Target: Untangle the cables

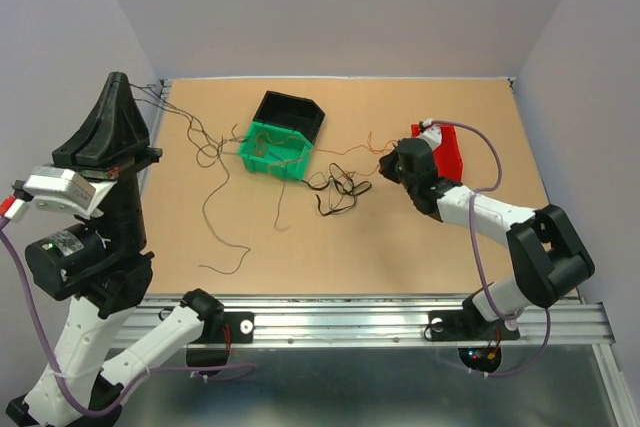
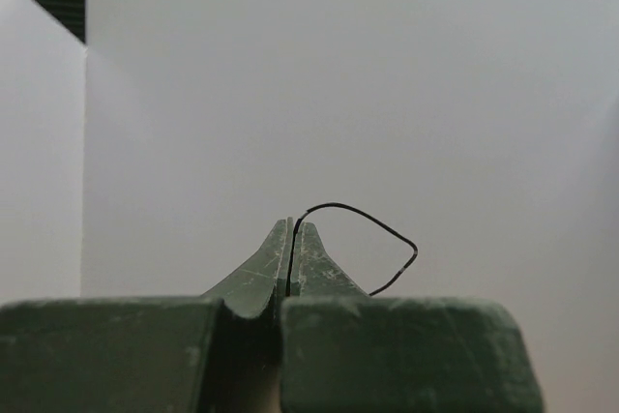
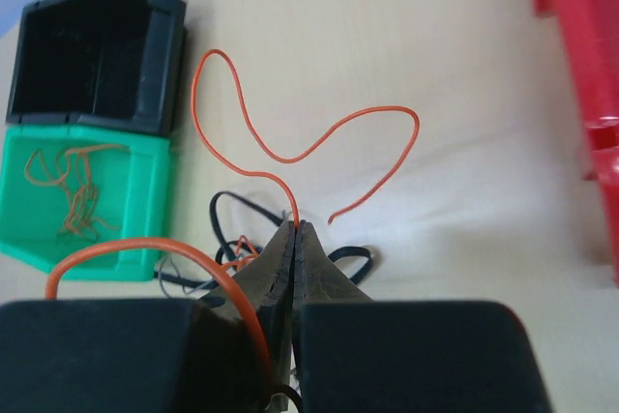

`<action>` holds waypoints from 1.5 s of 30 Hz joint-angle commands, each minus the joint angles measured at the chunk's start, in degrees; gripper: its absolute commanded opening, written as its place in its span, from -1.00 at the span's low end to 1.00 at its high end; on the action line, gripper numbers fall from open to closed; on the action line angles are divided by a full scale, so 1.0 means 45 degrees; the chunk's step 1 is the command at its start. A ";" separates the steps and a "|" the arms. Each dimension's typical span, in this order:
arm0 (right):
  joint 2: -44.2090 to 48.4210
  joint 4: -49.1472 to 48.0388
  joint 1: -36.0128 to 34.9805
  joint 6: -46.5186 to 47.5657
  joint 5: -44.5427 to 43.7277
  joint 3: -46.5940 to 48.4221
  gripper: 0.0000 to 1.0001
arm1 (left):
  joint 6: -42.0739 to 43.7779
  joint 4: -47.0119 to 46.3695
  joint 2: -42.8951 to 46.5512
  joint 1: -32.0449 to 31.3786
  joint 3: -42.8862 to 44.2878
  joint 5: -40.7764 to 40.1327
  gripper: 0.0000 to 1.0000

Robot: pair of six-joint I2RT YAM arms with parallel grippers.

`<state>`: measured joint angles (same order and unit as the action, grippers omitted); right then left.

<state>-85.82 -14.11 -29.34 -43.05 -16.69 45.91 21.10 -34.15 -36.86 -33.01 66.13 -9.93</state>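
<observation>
Cables point(image 1: 210, 152) lie strung loosely over the tan counter point(image 1: 420, 247), and their overall run goes left to right between the two arms. The left arm point(image 1: 100, 147) stands high at the counter's left edge. The left jaws are pressed together on a thin black wire point(image 2: 372, 215), which arcs out of the tips to the right and bends back down. Below that arm, thin dark strands point(image 1: 207, 209) wander toward the near edge in loose curls beside the green bin point(image 1: 290, 162). A black knot of loops point(image 1: 335, 192) sits on the counter just off that bin's near right corner, between it and the right jaws. The right arm point(image 1: 470, 207) reaches low over the counter. The right jaws are closed, pinching an orange-red wire point(image 3: 290, 157), which leaves the tips and curls away in an open, heart-like loop, its free end pointing back toward the jaws. Fine brownish wires point(image 3: 73, 191) are heaped inside the green bin, which touches a black bin point(image 3: 97, 55) behind it. A red bin point(image 3: 580, 94) stands near the right arm's wrist.
</observation>
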 commanded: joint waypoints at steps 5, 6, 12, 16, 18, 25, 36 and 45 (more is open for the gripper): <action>0.0926 0.0733 0.0095 -0.0590 -0.1586 -0.0007 -0.99 | 0.0859 -0.0540 0.0945 0.0012 -0.0086 -0.1472 -1.00; 0.0946 0.0714 0.0114 -0.0571 -0.1507 -0.0026 -0.99 | 0.0645 -0.0304 0.0907 0.0012 0.0011 -0.1310 -1.00; 0.1043 -0.0806 -0.0817 0.2547 0.1674 0.0285 -0.39 | 0.0429 0.0148 0.0048 0.0032 0.0209 -0.0028 -1.00; 0.1161 -0.1765 -0.2402 0.4777 0.2067 0.0286 0.14 | -0.0411 0.0634 -0.0011 0.0032 -0.0183 0.3000 -1.00; 0.1084 -0.2390 -0.2832 0.5696 0.3288 0.0286 0.32 | -0.0878 0.0985 -0.0090 0.0032 -0.0242 0.4372 -1.00; 0.0673 -0.3738 -0.4022 0.7571 0.6712 0.0266 0.59 | -0.1778 0.1358 -0.0148 0.0012 -0.0632 0.6894 -1.00; 0.0148 -0.4521 -0.5762 0.8882 0.7187 0.0597 0.63 | -0.2988 0.1535 0.0028 0.0032 -0.0497 0.8066 -1.00; -0.0966 -0.4482 -0.6779 0.9116 0.6833 0.1321 0.63 | -0.3635 0.1535 -0.0168 0.0013 0.0031 0.8243 -1.00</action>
<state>-88.71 -30.89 -58.06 -3.81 14.00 47.72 6.85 -24.97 -37.36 -32.99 63.70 26.04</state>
